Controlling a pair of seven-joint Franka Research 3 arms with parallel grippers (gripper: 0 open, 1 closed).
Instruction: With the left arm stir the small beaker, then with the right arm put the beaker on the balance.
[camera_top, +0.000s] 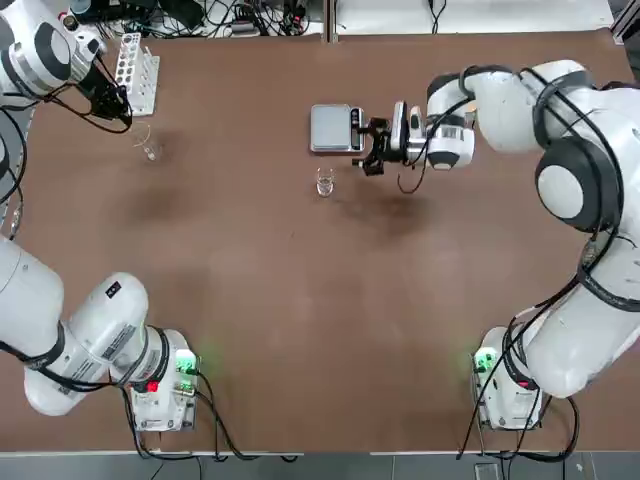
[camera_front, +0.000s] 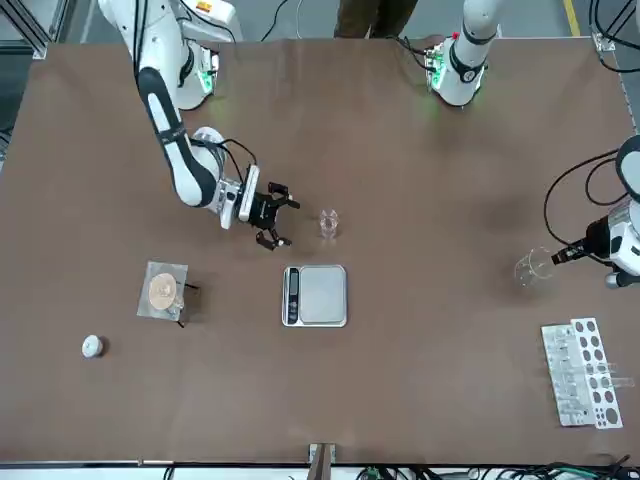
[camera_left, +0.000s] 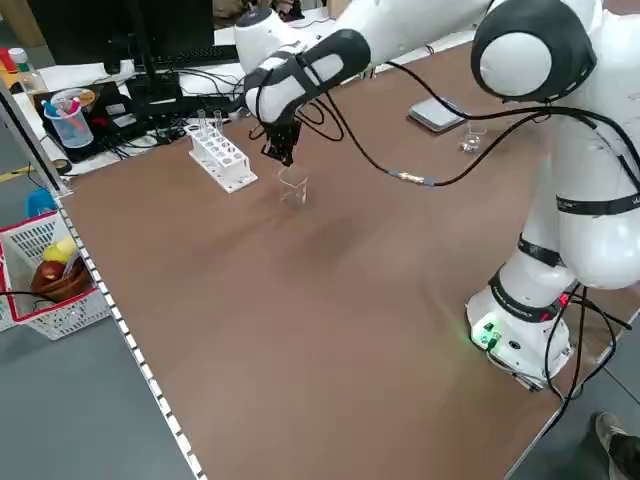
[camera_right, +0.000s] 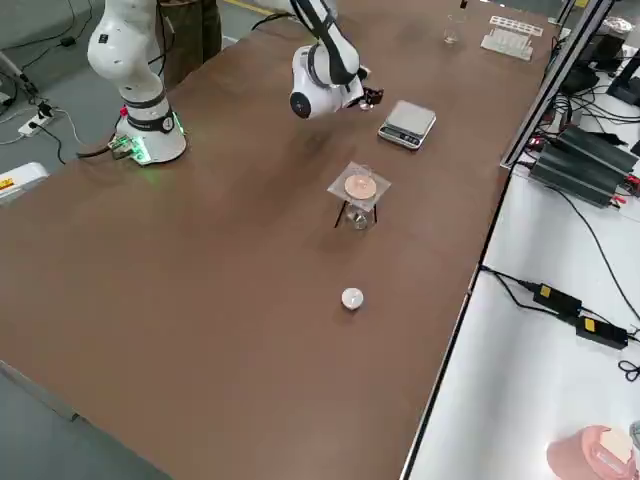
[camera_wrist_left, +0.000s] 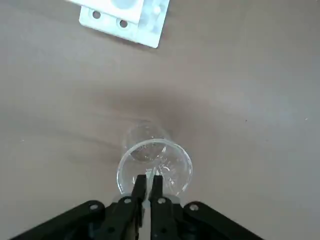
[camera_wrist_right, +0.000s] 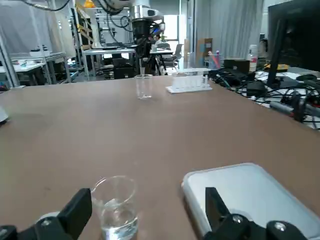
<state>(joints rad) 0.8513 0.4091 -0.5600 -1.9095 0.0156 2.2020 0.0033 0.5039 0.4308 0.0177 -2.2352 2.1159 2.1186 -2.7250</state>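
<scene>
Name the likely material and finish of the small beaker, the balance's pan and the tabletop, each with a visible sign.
Small beaker: clear glass, apparently; table shows through. Balance pan: probably brushed metal; pale silver sheen. Tabletop: matte brown, maybe laminate; even colour, no glare.

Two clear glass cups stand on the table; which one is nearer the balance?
The small beaker, standing just off the balance beside the open right claw. The other glass stands far off by the test-tube rack, under the left claw.

The small beaker (camera_top: 325, 183), clear and upright, stands just beside the flat grey balance (camera_top: 335, 129).
</scene>
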